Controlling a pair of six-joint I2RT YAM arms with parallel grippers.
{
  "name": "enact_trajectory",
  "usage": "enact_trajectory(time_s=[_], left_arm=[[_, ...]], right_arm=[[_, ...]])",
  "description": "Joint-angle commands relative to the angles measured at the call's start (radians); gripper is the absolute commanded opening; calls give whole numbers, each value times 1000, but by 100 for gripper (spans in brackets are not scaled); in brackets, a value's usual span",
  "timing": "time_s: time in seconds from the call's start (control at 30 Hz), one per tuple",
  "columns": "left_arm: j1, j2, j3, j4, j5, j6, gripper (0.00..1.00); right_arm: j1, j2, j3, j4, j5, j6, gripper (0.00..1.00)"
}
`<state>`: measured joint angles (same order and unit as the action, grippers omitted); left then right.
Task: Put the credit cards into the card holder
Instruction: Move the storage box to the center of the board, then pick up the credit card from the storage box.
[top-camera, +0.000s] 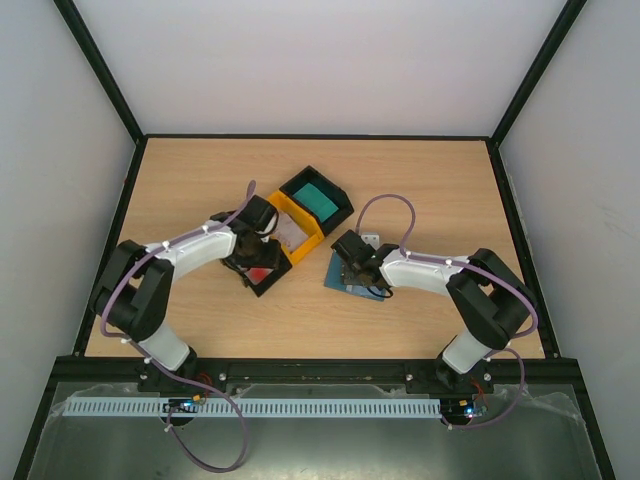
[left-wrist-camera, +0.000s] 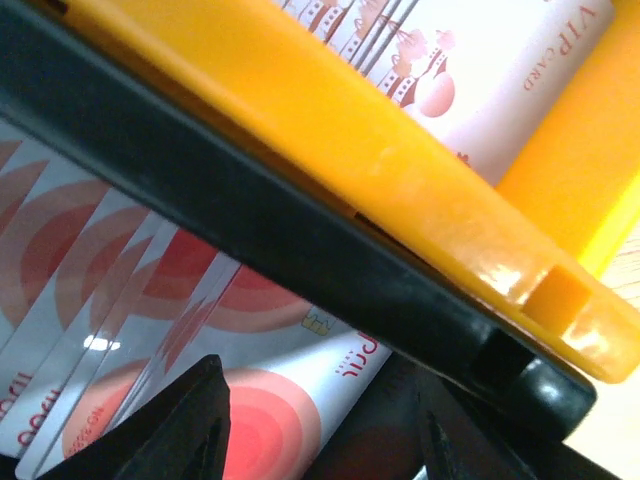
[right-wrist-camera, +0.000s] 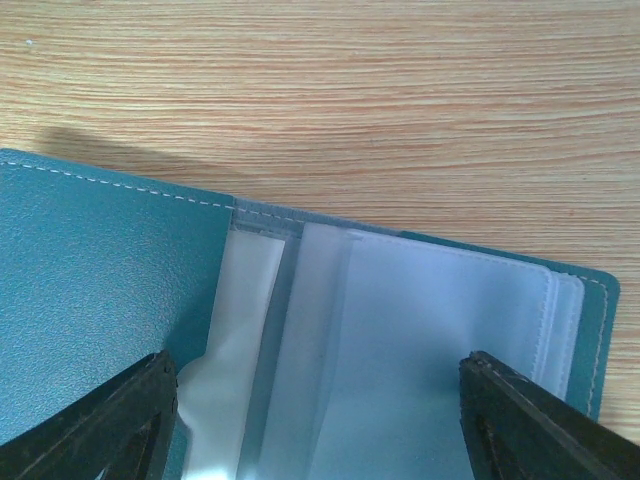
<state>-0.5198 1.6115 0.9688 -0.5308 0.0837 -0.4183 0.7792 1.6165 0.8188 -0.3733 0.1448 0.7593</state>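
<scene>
Reaches toward 2 o'clock with the left arm, elbow folded back near the 8 o'clock edge of the table (top-camera: 200, 180). Tips the left gripper (top-camera: 258, 265) nose-down into a black tray (left-wrist-camera: 250, 230) just left of centre. Shows its fingers (left-wrist-camera: 200, 420) part-way apart above fanned credit cards (left-wrist-camera: 120, 260), white with red rings; cannot tell whether any card is pinched. Keeps more pale cards, pink-printed, in the yellow tray (left-wrist-camera: 330, 120) pressed against the black one at 1 o'clock. Carries a teal stack (top-camera: 320, 198) in a 2nd black tray (top-camera: 332, 186) further toward 1 o'clock.

Stretches toward 9 o'clock with the right arm, elbow raised at 4 o'clock. Poises the right gripper (right-wrist-camera: 320, 365) directly above the card holder (right-wrist-camera: 100, 270), jaws spread wide, gripping nothing. Lies open just right of centre, clear sleeves (right-wrist-camera: 430, 330) exposed.
</scene>
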Motion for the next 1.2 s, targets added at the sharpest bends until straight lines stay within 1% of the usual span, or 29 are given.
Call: enact_trajectory(time_s=[0.0, 0.17, 0.2, 0.3, 0.33, 0.4, 0.6, 0.67, 0.73, 0.87, 1.03, 1.17], left_arm=[[2, 47, 67, 83, 80, 37, 55], [-12, 79, 112, 52, -4, 46, 60], [-13, 82, 112, 35, -28, 52, 58], [-13, 85, 100, -9, -94, 72, 48], [-12, 84, 93, -14, -102, 81, 46], [-11, 86, 76, -18, -105, 100, 46], [-9, 130, 81, -27, -86, 129, 57], [-3, 154, 91, -32, -49, 129, 58], [3, 172, 103, -40, 1, 125, 58], [3, 165, 118, -50, 51, 115, 58], [1, 132, 153, -70, 131, 96, 53], [-4, 98, 154, -80, 161, 85, 50]], right_arm=[[-7, 61, -61, -41, -40, 24, 75], [-6, 58, -64, -40, -39, 31, 76], [-6, 57, -64, -42, -37, 31, 75], [-6, 51, -60, -41, -34, 34, 75], [-6, 51, -58, -42, -33, 34, 75], [-7, 56, -51, -43, -33, 34, 74], [-6, 62, -53, -48, -34, 35, 74], [-6, 60, -55, -49, -34, 35, 74], [-6, 60, -54, -53, -32, 36, 74], [-6, 58, -54, -53, -22, 45, 74], [-7, 62, -43, -52, -17, 49, 74], [-7, 59, -44, -52, -3, 52, 74]])
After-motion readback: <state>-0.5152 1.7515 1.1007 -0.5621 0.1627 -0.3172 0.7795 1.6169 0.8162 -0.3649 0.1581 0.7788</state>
